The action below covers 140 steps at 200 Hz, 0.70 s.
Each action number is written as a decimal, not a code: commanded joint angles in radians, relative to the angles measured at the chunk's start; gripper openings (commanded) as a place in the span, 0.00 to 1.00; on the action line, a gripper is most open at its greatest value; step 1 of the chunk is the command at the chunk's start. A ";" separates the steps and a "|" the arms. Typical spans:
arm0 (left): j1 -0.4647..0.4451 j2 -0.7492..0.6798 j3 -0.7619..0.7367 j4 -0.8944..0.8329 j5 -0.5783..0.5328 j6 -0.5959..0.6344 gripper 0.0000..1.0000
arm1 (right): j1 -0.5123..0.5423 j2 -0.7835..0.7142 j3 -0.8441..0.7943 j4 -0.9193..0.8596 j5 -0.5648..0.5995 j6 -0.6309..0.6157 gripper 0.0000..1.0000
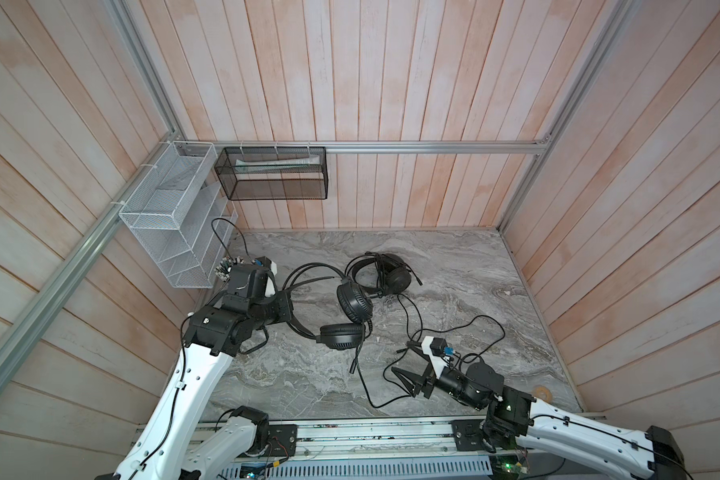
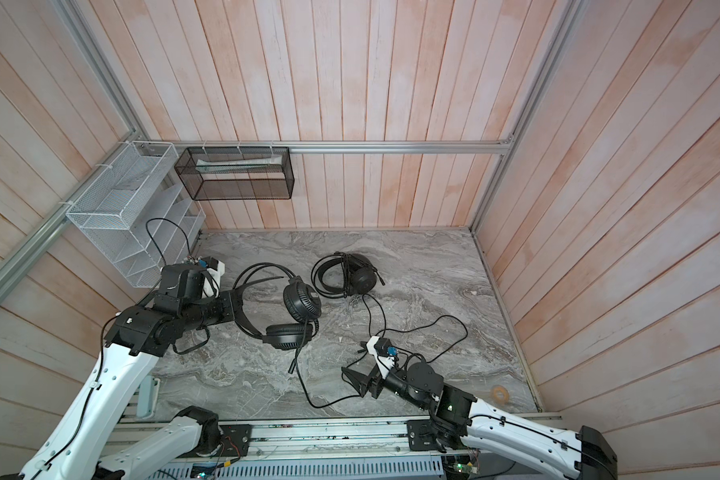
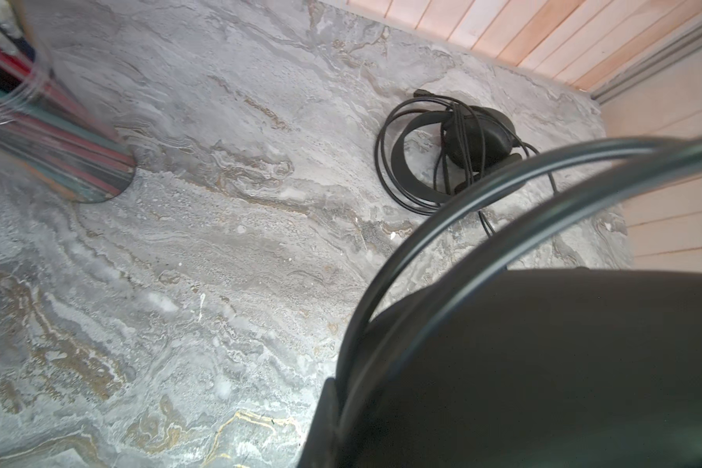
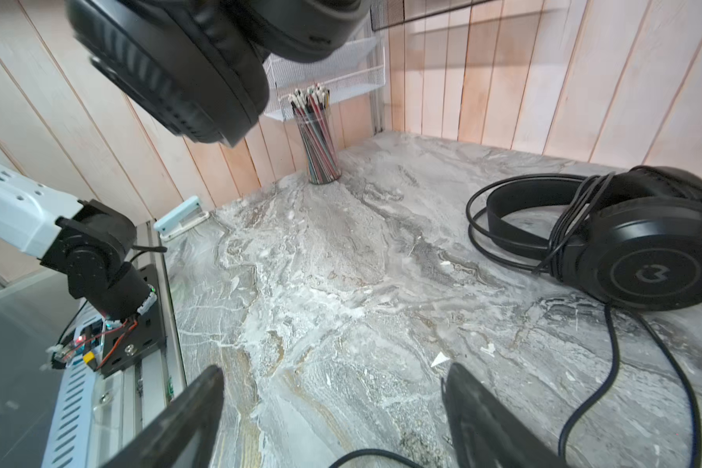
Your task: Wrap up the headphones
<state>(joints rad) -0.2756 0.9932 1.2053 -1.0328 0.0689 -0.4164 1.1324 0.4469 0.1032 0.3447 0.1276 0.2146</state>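
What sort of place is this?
Probably a mock desk in a robot test booth: marble-look tabletop boxed in by plank walls, a white wire organiser hung on the frame, a cup of pencils.

Black over-ear headsets: two, near headset (image 1: 354,301) and far headset (image 1: 398,278).
Mesh wall baskets: two, white basket (image 1: 150,216) and black basket (image 1: 275,189).
Pale tube (image 1: 277,164) in the black basket: one.
Clear pencil cup (image 4: 321,154): one; pencils inside too many to count.
Tape ring (image 1: 541,392): one.
Pale blue stapler-like tool (image 4: 181,216): one.
Robot arms: two, left arm (image 1: 192,374) and right arm (image 1: 558,424).
Marble-patterned desk (image 1: 474,270): one.
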 commanded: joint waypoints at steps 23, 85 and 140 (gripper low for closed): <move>0.033 -0.012 0.063 -0.001 -0.020 -0.070 0.00 | 0.015 -0.173 -0.097 0.090 0.248 0.087 0.87; 0.054 0.015 0.086 -0.010 -0.012 -0.100 0.00 | 0.018 -0.276 -0.173 0.015 0.282 0.231 0.86; 0.109 0.033 0.068 0.002 0.067 -0.160 0.00 | 0.019 -0.121 -0.061 -0.107 0.325 0.277 0.82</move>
<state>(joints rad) -0.1902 1.0225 1.2491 -1.0706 0.0559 -0.5106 1.1450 0.2260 0.0067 0.3378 0.4305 0.4545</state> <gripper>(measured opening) 0.074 0.835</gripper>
